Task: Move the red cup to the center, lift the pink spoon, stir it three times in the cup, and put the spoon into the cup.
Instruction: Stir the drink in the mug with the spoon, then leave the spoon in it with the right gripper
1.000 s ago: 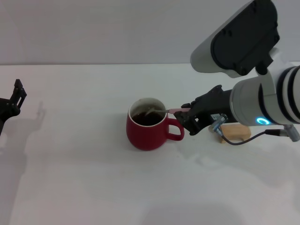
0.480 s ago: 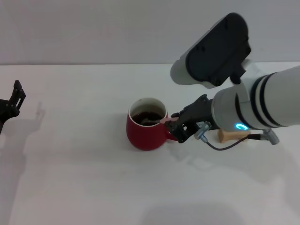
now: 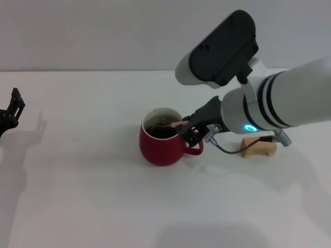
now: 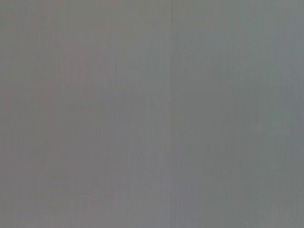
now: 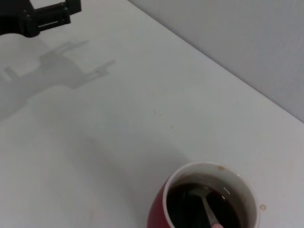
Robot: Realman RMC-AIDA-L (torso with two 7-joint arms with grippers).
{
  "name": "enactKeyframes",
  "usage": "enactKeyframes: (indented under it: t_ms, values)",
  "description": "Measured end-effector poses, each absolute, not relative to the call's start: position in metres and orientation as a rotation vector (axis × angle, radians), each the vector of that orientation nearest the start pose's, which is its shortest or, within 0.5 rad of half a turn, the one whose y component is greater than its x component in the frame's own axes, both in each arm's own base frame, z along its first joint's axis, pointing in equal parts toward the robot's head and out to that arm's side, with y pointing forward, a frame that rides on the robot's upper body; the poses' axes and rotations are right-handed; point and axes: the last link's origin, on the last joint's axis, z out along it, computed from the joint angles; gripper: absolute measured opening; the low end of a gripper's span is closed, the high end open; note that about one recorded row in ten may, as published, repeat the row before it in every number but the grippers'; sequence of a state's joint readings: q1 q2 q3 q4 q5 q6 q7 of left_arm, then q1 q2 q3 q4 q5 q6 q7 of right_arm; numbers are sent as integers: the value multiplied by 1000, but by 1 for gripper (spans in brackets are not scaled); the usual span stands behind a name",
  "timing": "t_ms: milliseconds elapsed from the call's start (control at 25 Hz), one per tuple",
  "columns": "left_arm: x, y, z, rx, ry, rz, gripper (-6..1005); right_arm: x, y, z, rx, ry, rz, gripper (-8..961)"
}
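Your right gripper (image 3: pixel 187 130) is at the near-right rim of the red cup (image 3: pixel 161 144), its dark fingers closed on the handle of the pink spoon (image 3: pixel 175 124), of which only a short pale stub shows between fingers and rim. Holding that far end keeps the fingers outside the mug while the spoon slants down into it, which suits stirring or lowering the spoon without wetting the fingers.

You have the cup sitting upright on the white table (image 3: pixel 93 196), roughly at the middle of the work area, its loop handle toward the right arm, directly under the gripper. Just below that arm, on the table, lies a small wooden block (image 3: pixel 259 147), apart from the cup.

Inside, the mug holds dark liquid well below the white inner wall; the right wrist view shows the spoon's silver bowl and neck dipped into it.

Your left gripper (image 3: pixel 11 111) waits at the far left edge, well apart from everything; its fingers stand open.
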State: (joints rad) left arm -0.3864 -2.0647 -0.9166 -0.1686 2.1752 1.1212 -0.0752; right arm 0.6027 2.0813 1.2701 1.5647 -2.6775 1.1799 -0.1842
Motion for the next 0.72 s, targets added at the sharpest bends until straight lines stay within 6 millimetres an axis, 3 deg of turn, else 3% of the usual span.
enactKeyframes:
  t_ms: [360,720]
  values:
    - [-364,322,11,-1418,-615,-582,807,85,356,-58,-2506,572,-222,160]
    - [-363,322,10,-1419,-618,-582,807,86,347,-56,-2523,569,-231,160]
